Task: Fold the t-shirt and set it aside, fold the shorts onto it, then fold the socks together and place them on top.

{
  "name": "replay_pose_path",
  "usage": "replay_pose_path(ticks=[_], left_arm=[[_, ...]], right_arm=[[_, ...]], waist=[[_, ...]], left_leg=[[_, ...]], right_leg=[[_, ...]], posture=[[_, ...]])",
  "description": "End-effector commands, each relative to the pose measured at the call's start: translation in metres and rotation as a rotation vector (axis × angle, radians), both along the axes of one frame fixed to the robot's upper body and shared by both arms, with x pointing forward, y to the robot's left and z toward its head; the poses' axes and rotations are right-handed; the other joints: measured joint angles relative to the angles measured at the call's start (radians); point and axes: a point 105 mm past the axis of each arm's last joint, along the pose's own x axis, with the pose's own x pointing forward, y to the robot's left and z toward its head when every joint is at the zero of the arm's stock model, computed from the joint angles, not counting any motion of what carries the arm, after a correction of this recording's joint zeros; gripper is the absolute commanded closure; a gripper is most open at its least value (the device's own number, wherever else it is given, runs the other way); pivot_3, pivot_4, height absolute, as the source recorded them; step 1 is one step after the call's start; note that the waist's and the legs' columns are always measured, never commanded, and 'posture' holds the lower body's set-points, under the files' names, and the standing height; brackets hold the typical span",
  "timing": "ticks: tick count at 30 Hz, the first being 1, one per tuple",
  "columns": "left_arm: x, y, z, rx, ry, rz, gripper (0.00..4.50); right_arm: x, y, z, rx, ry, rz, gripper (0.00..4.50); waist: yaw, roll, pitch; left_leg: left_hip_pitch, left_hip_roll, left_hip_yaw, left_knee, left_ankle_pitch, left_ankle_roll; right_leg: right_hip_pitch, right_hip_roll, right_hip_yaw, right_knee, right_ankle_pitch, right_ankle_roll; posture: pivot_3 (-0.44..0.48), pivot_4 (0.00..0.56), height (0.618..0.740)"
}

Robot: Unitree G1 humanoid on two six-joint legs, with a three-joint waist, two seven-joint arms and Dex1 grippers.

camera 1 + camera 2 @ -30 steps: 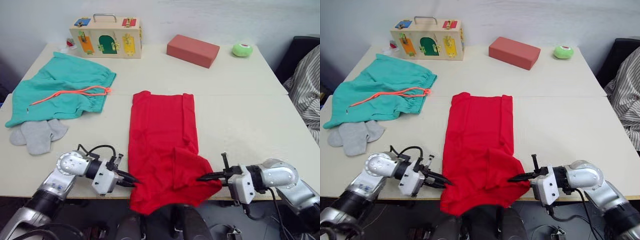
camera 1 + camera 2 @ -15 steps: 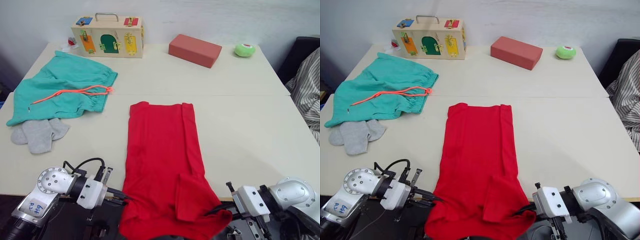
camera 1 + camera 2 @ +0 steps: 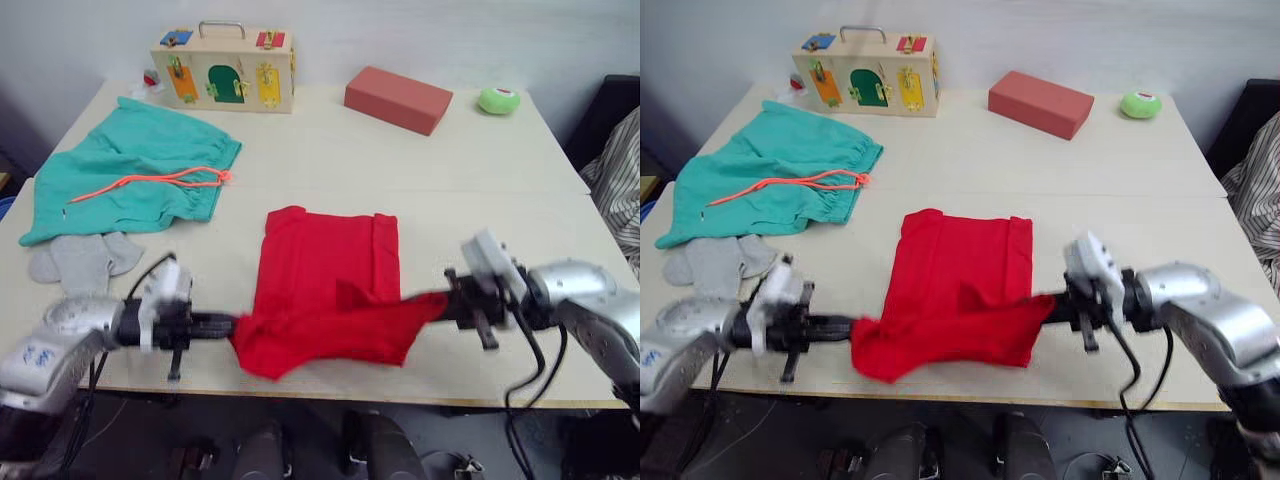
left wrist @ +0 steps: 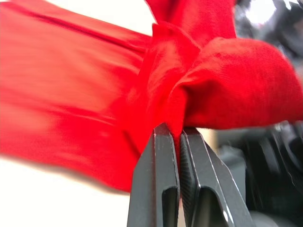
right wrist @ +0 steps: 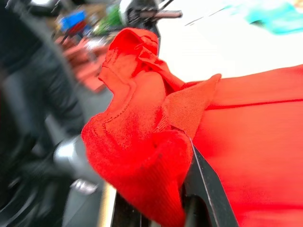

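Observation:
The red t-shirt (image 3: pixel 330 262) lies in the middle of the table, its far half flat and its near half lifted and doubled back over it. My left gripper (image 3: pixel 233 325) is shut on the near left corner of the collar end, with cloth pinched between its fingers (image 4: pixel 161 156). My right gripper (image 3: pixel 438 303) is shut on the near right corner, where red cloth drapes over the finger (image 5: pixel 203 184). The teal shorts (image 3: pixel 130 178) with their orange drawstring lie flat at the far left. The grey socks (image 3: pixel 80 260) lie just in front of them.
A wooden latch box (image 3: pixel 225 66) stands at the back left, a red-brown block (image 3: pixel 398 98) at the back centre and a green roll (image 3: pixel 498 99) at the back right. Striped cloth (image 3: pixel 620 175) is beside the table's right edge. The table (image 3: pixel 480 200) is bare right of the t-shirt.
Both grippers have risen from near the table's front edge, carrying the t-shirt's collar end up and forward over its far half. The camera view has shifted a little.

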Motion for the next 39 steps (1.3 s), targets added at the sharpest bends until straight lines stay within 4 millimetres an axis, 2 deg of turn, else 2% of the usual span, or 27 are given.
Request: replay_pose_path(ticks=[1,7,10,14,18,22,25,32,39], left_arm=[[0.029,0.005,0.015,-0.108,0.062,0.108,4.46],[0.081,-0.005,0.022,-0.218,0.109,0.222,4.46],[0.097,-0.01,0.022,-0.248,0.103,0.261,4.46],[0.111,-0.011,0.017,-0.257,0.11,0.308,4.46],[0.122,-0.01,0.011,-0.254,0.108,0.371,4.46],[0.123,-0.003,0.026,-0.378,0.083,0.382,4.46],[0.124,0.004,0.029,-0.419,0.086,0.41,4.46],[0.132,0.005,0.004,-0.328,0.113,0.481,4.46],[0.146,0.006,-0.014,-0.272,0.121,0.56,4.46]], right_arm=[[0.034,-0.001,0.004,0.051,0.025,-0.103,4.5],[0.086,0.004,-0.007,0.085,0.021,-0.241,4.5],[0.109,0.004,-0.007,0.111,0.017,-0.317,4.5],[0.129,0.004,-0.007,0.117,0.002,-0.389,4.5],[0.135,0.005,-0.01,0.125,0.003,-0.404,4.5],[0.136,0.008,0.003,0.193,-0.044,-0.365,4.5],[0.14,0.008,0.007,0.213,-0.043,-0.379,4.5],[0.154,0.015,-0.02,0.134,-0.007,-0.468,4.5],[0.171,0.014,-0.032,0.125,0.04,-0.612,4.5]], waist=[[-0.001,0.0,0.0],[-0.002,0.0,0.0],[-0.007,0.0,0.0],[-0.022,0.0,0.0],[-0.03,0.0,0.0],[-0.034,0.0,0.0],[-0.035,0.0,0.0],[-0.036,0.0,0.0],[-0.039,0.0,0.0]], left_leg=[[0.0,0.0,0.001,0.0,0.0,0.0],[-0.001,0.001,0.004,0.003,0.001,0.0],[-0.001,0.002,0.006,0.004,0.001,-0.001],[-0.002,0.005,0.008,0.004,0.002,-0.003],[-0.002,0.005,0.008,0.004,0.002,-0.004],[-0.002,0.006,0.009,0.004,0.003,-0.005],[-0.002,0.006,0.01,0.004,0.003,-0.006],[-0.002,0.006,0.011,0.004,0.004,-0.006],[-0.004,0.006,0.013,0.004,0.004,-0.007]], right_leg=[[0.0,0.0,0.0,0.0,0.0,0.0],[-0.001,0.005,0.002,0.001,0.001,0.002],[-0.002,0.007,0.005,0.002,0.001,0.003],[-0.004,0.01,0.007,0.003,0.001,0.003],[-0.004,0.011,0.007,0.007,0.001,0.003],[-0.007,0.011,0.009,0.009,0.001,0.002],[-0.009,0.011,0.01,0.011,0.001,0.002],[-0.01,0.011,0.011,0.013,0.001,0.002],[-0.013,0.011,0.013,0.014,0.001,0.002]], posture=[[0.0,0.15,0.74],[0.0,0.15,0.74],[0.0,0.15,0.74],[0.0,0.15,0.74],[0.0,0.15,0.74],[0.0,0.15,0.74],[0.0,0.15,0.74],[0.0,0.15,0.74],[0.0,0.15,0.74]])
